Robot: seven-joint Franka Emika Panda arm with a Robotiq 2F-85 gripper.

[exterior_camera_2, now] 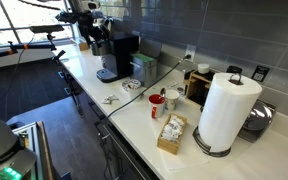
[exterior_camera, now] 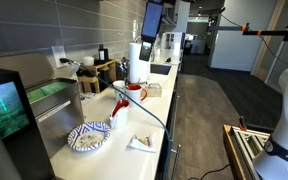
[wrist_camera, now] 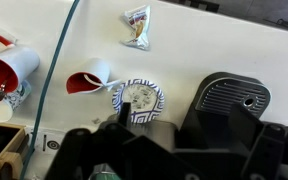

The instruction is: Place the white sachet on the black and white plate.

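Observation:
The white sachet [wrist_camera: 136, 27] lies flat on the white counter; it also shows in both exterior views [exterior_camera: 139, 142] [exterior_camera_2: 111, 99]. The black and white plate [wrist_camera: 138, 98] sits on the counter apart from the sachet, also seen in both exterior views [exterior_camera: 88, 137] [exterior_camera_2: 133, 85]. My gripper [wrist_camera: 189, 138] hangs high above the counter, near the coffee machine, far from both. Its dark fingers stand apart at the bottom of the wrist view with nothing between them. In both exterior views the gripper [exterior_camera: 152, 20] [exterior_camera_2: 87, 15] is well above the worktop.
A white cup with a red inside [wrist_camera: 89, 78] stands right beside the plate. A white mug with a red inside and a patterned white cup stand nearby. A cable [wrist_camera: 59, 60] runs across the counter. The black coffee machine [exterior_camera_2: 114, 55], a paper towel roll [exterior_camera_2: 226, 110] and a wooden box [exterior_camera_2: 171, 133] stand along the counter.

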